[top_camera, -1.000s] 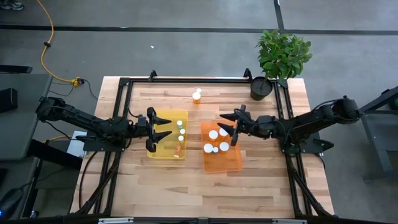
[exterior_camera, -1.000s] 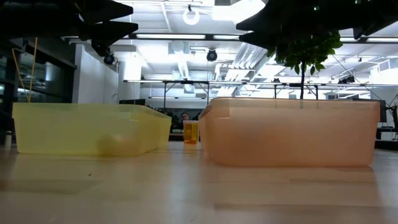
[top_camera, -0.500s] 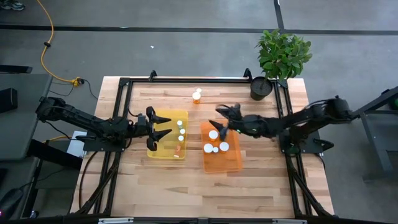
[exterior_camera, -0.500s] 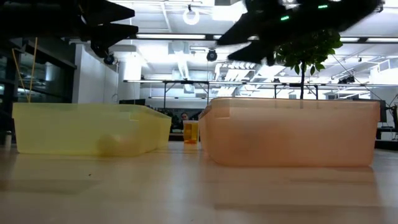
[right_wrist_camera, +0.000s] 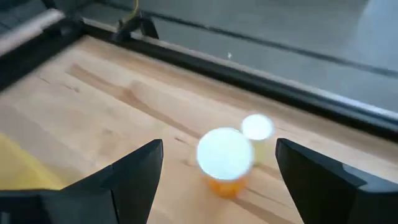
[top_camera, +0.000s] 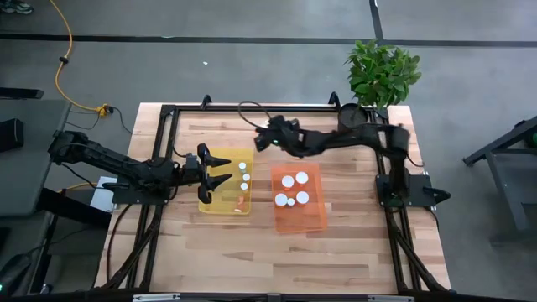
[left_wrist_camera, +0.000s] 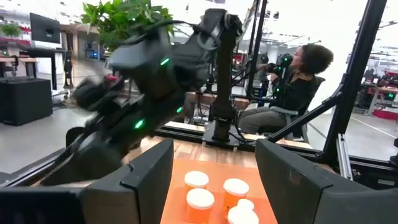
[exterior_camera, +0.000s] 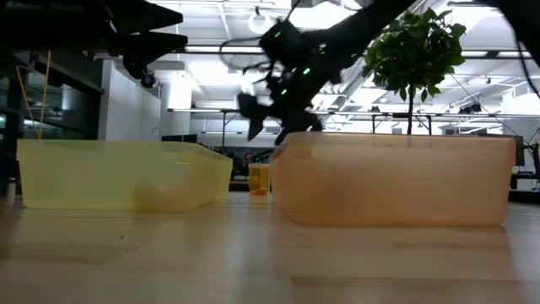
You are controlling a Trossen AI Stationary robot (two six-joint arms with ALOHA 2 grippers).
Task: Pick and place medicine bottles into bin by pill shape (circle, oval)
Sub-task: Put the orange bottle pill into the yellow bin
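On the left of the butcher-block table [top_camera: 210, 243], the left arm reaches in low from the table's left edge, and its left gripper [top_camera: 220, 174] hangs over the near-left side of the yellow bin [top_camera: 220, 205] with its two dark fingers [left_wrist_camera: 140, 180] spread apart and nothing between them. Inside that yellow bin lie several medicine bottles, three white caps [top_camera: 244, 176] in a short row along its right side and an orange bottle on its side [top_camera: 241, 202] nearer the front. Just to the right of it, apart by a narrow strip of wood, sits the orange bin [top_camera: 312, 220], holding five upright bottles whose white caps [top_camera: 288, 181] cluster in its back half; the left wrist view looks across these caps toward the right arm's base and a seated person [left_wrist_camera: 292, 87] beyond the table. Behind the gap between the bins, near the table's back edge, stand the two remaining pill bottles [right_wrist_camera: 225, 160], touching or nearly so, one with a wider cap and one with a smaller cap [right_wrist_camera: 257, 127]. The right arm stretches from its base at the right edge across the back of the table, and the right gripper [top_camera: 267, 138] hovers above those two bottles, fingers [right_wrist_camera: 134, 177] wide apart and clear of them. A potted plant [top_camera: 382, 74] stands at the back right corner
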